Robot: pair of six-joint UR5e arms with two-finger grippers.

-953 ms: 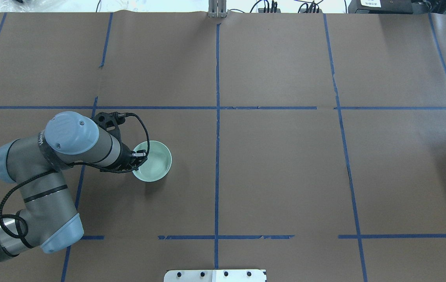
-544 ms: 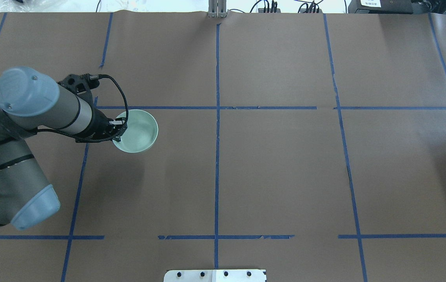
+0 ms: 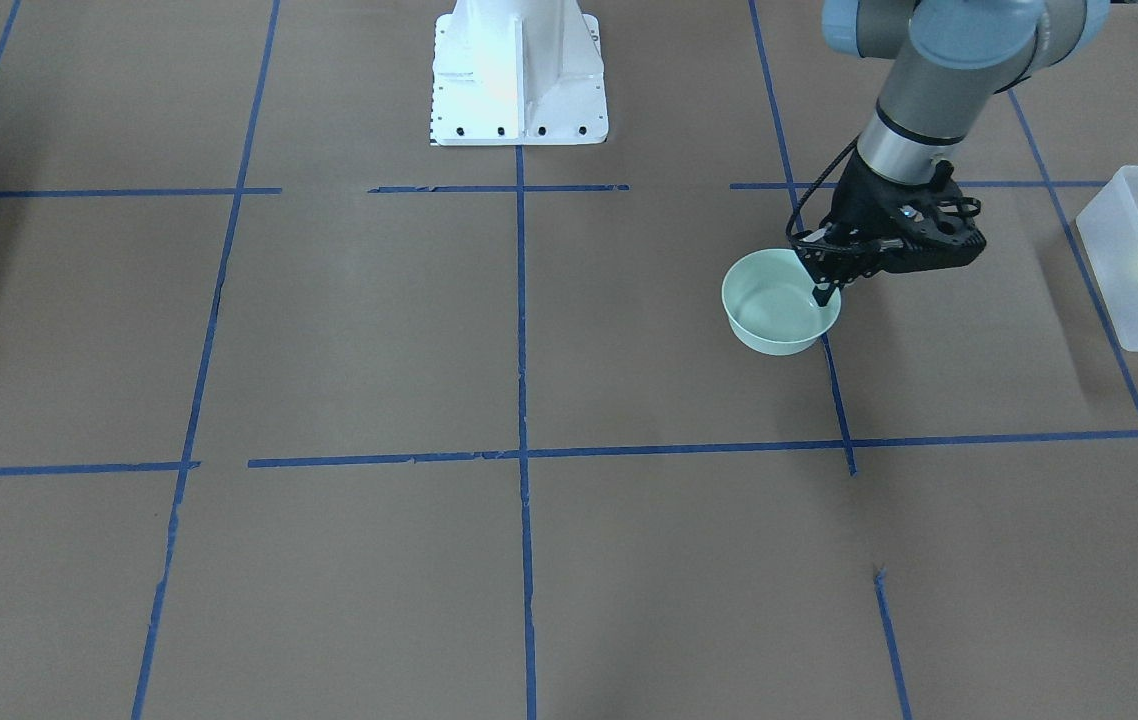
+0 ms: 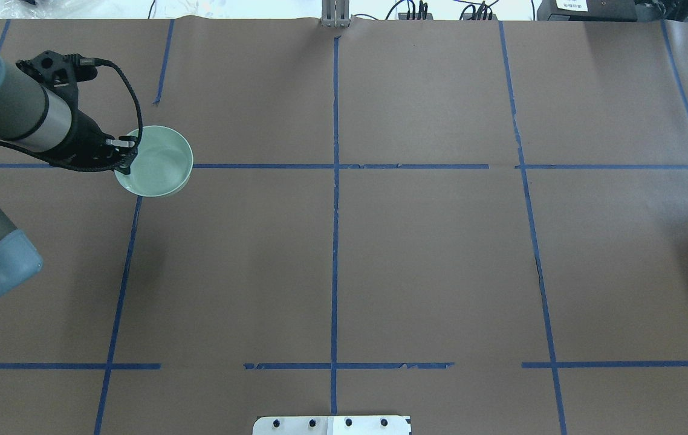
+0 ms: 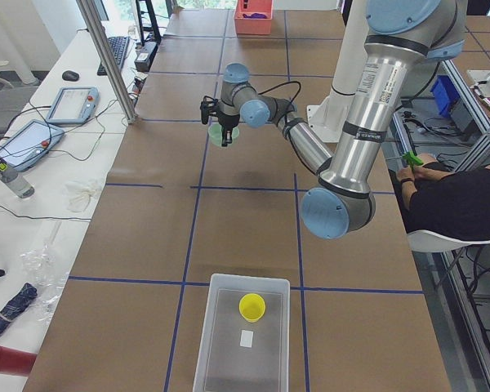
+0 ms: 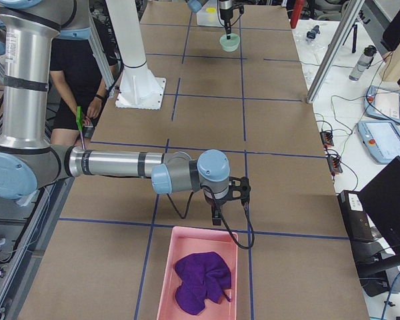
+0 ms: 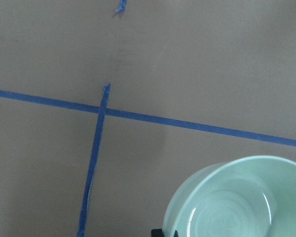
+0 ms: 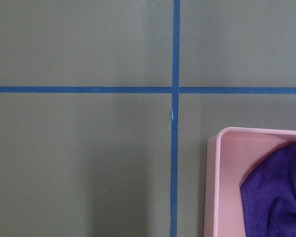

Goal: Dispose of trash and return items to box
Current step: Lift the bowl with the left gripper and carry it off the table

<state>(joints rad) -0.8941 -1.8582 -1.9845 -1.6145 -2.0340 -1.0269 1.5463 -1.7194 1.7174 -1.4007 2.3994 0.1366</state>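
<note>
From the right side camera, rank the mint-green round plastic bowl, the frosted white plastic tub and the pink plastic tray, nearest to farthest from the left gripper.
1. Mint-green round plastic bowl: rim pinched in the left gripper, far end.
2. Frosted white rectangular plastic tub: just beyond it, far end.
3. Pink rectangular plastic tray with purple cloth: near end.

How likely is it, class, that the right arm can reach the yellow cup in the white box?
Probably not: the right hand hangs by the pink tray at one table end, the yellow cup lies in the box at the other.
</note>
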